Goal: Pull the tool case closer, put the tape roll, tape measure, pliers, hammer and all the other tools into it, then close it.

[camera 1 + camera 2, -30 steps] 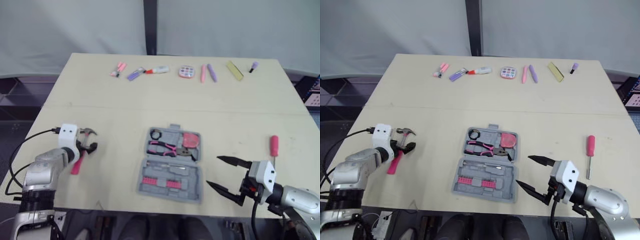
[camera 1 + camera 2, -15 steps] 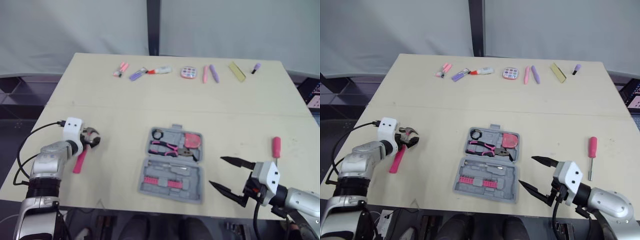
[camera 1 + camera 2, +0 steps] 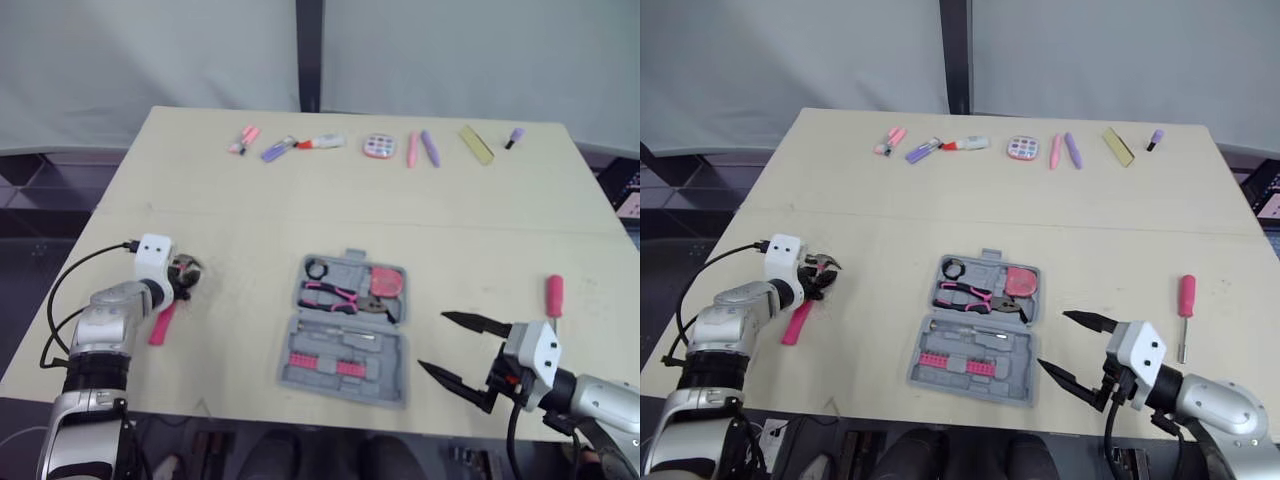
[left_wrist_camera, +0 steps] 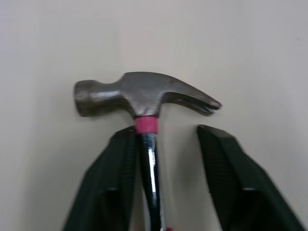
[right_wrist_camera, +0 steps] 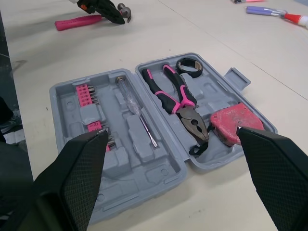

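Now, hammer [image 4: 139, 94] lying head-far, handle toward robot, left fingers [image 4: 108, 183] spread astride neck.

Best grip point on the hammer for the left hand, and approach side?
The steel neck just under the head of the hammer, from above at a slant: it lies flat on the table, and the open left hand straddles that narrow neck.

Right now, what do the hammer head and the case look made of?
Hammer head: likely steel, dull grey, mottled and worn; the shaft below it is shiny, chrome-like. Case: likely moulded plastic, matte grey, with shaped recesses for tools.
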Robot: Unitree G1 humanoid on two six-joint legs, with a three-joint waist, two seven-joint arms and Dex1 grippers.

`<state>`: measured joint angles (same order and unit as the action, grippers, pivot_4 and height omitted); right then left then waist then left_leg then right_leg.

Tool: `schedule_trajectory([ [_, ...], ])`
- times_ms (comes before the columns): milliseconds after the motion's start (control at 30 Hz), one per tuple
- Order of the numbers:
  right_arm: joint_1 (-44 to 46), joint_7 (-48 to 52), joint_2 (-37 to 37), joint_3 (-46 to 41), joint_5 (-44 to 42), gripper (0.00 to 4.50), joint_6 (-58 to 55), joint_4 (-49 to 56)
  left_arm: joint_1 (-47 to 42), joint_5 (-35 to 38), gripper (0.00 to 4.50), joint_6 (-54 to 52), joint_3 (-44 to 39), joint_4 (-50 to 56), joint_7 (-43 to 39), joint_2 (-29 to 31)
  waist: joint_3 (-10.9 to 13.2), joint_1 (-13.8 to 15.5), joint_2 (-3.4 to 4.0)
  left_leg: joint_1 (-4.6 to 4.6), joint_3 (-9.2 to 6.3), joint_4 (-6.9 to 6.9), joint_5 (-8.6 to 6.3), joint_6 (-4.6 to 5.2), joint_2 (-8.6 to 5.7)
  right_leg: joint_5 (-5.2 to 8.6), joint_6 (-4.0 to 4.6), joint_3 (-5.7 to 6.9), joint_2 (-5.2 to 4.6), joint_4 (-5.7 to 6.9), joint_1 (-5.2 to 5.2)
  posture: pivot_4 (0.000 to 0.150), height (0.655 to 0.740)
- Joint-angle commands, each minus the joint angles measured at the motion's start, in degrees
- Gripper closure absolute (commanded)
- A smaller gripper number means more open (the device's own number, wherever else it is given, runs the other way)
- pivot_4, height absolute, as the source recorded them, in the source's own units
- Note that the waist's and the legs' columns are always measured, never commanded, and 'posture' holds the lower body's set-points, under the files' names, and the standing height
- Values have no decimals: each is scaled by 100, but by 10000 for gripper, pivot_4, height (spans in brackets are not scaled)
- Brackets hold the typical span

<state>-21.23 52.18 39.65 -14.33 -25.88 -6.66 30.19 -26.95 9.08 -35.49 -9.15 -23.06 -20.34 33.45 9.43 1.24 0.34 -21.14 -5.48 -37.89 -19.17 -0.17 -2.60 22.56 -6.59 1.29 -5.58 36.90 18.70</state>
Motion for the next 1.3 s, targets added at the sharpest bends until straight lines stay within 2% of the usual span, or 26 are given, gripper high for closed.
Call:
schedule_trajectory([
  [33,-19,-57,39,-183,-41,0,3,194,12,-74,44416,-28,28,-103,0,-32,0,-1,0,0,0,0,0,0,0,0,0,0,0,0,0,1500,7400],
  [400,3,-75,18,-166,-31,0,26,151,-21,-223,44775,114,162,-8,-251,155,0,-3,0,-1,0,0,0,0,0,0,0,0,0,1,0,1500,7400],
  [567,197,-9,40,-81,-19,0,64,-17,188,-65,44775,305,683,1168,-1776,902,7,-39,-11,-9,-1,3,0,0,3,0,0,-2,2,0,8,1500,7400],
  [767,439,123,87,13,-30,0,79,-204,77,27,44775,346,1216,2012,-2883,1276,8,-45,-12,-17,-4,4,0,0,5,0,1,-9,1,-6,10,1500,7400],
  [1033,670,286,131,63,8,0,110,-415,-379,366,44775,289,1886,2914,-4170,1280,10,-63,-14,-23,-4,3,0,1,4,0,1,-5,5,-8,10,1500,7400],
  [1300,558,366,185,-29,15,0,155,-417,-977,247,44775,154,2633,3094,-4630,965,11,-115,-15,-24,-2,0,0,3,6,0,0,-2,14,-6,9,1500,7400],
])
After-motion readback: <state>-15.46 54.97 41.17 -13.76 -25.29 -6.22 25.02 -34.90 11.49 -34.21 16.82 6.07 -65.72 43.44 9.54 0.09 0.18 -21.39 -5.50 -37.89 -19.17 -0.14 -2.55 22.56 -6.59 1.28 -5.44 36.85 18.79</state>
